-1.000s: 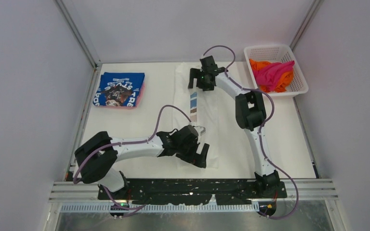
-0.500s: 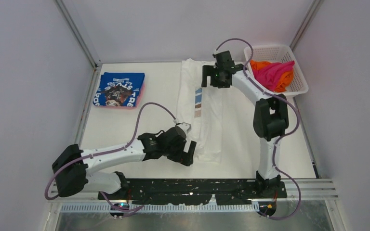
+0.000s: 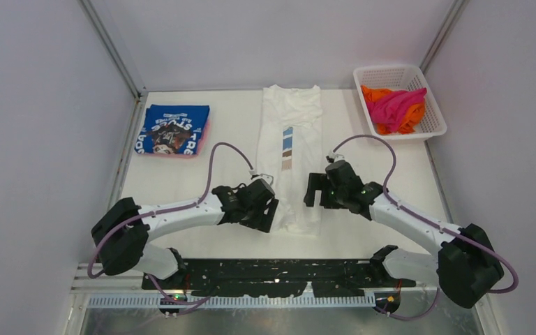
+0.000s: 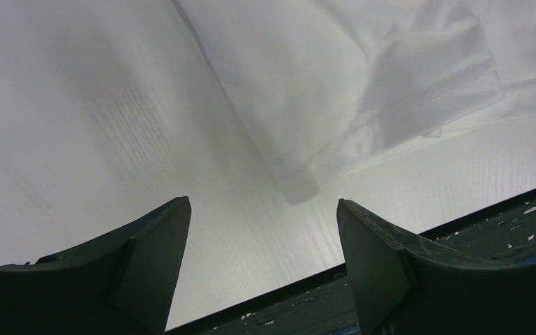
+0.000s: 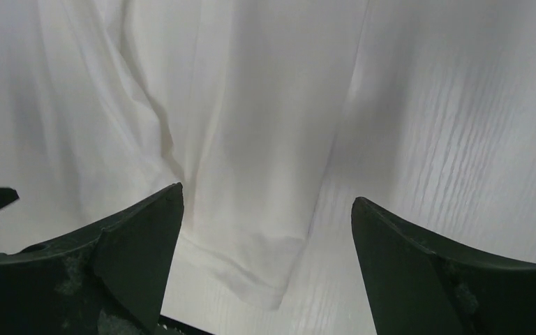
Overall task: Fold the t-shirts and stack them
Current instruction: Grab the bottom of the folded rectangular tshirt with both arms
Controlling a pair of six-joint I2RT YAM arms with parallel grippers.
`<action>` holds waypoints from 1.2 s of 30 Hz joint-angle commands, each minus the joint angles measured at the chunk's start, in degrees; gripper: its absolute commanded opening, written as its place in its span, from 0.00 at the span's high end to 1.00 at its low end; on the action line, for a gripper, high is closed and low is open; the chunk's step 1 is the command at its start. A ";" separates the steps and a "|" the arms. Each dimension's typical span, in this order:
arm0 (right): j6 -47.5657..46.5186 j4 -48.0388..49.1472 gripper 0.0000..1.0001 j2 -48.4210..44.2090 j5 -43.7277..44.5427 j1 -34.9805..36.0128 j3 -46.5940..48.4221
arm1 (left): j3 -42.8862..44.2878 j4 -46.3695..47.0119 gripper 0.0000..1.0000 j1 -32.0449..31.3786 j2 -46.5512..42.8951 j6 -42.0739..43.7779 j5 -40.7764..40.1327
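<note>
A white t-shirt (image 3: pixel 306 160) with a brown and blue print lies as a long narrow strip down the middle of the table. My left gripper (image 3: pixel 269 215) hangs open at its near left corner; in the left wrist view the shirt's corner (image 4: pixel 296 185) sits just ahead of the open left gripper (image 4: pixel 262 206). My right gripper (image 3: pixel 315 192) is open at the shirt's near right edge, and the hem (image 5: pixel 251 265) lies under the open right gripper (image 5: pixel 266 195). A folded blue t-shirt (image 3: pixel 173 129) rests on a pink one (image 3: pixel 206 136) at the back left.
A white mesh basket (image 3: pixel 433 125) at the back right holds magenta (image 3: pixel 394 105) and orange (image 3: pixel 373 94) t-shirts. The table's black front rail (image 4: pixel 460 223) lies close behind my left gripper. White walls enclose the table on three sides.
My right arm has swung from the shirt's far end by the basket to its near right edge. My left gripper has drifted slightly left, its jaws narrowing a little. The shirt now lies uncovered.
</note>
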 commanded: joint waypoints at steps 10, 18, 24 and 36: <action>13.79 -5.06 0.22 -18.80 -4.27 6.83 -14.79 | 5.47 2.78 0.45 -1.13 6.61 0.90 2.28; 15.34 -4.97 0.37 -19.58 -9.33 9.09 -17.88 | 7.67 3.51 0.54 -2.51 10.25 1.33 3.20; 16.34 -2.94 0.46 -17.46 -10.27 9.98 -19.03 | 8.30 3.06 0.63 -2.86 12.26 1.77 2.58; 17.57 -0.29 0.53 -15.31 -11.08 11.03 -20.71 | 8.05 2.55 0.91 -2.89 14.59 2.33 1.68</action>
